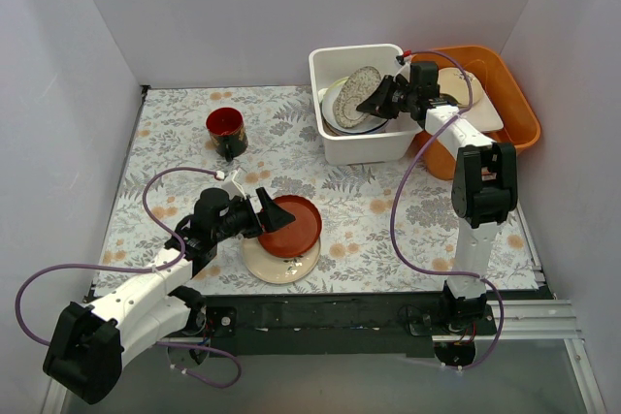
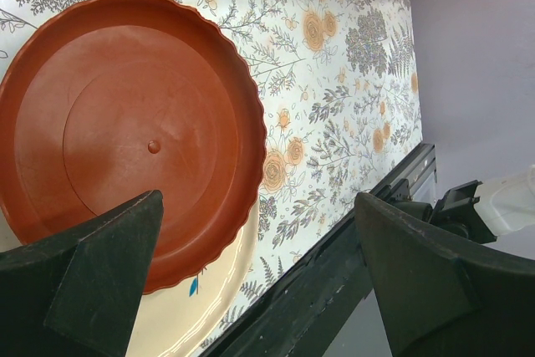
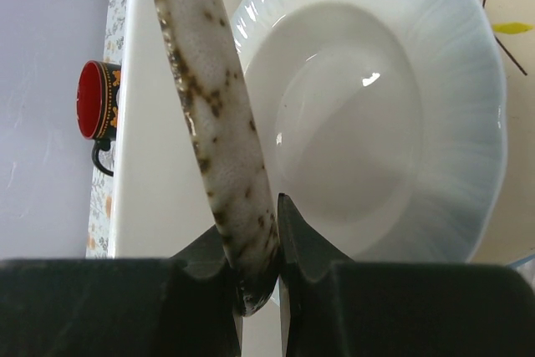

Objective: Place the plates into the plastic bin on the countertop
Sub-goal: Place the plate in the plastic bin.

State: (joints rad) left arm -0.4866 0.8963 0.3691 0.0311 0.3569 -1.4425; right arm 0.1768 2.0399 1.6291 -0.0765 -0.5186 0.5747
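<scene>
right jaws pinch the speckled dish (image 3: pixel 219 148) edgewise so it drops into the bin (image 1: pixel 364 147); left jaws spread for the red plate (image 2: pixel 125 123).

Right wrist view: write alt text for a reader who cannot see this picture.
The right end effector pinches the rim of a speckled oval dish, seen edge-on, before a white fluted plate. At left, beyond the white wall of the plastic bin, a dark-red cup sits on the flowered countertop.

cream plate (image 1: pixel 278 270) mostly under red-brown plate (image 1: pixel 295 227), orange tub (image 3: pixel 214 123) cropped
</scene>
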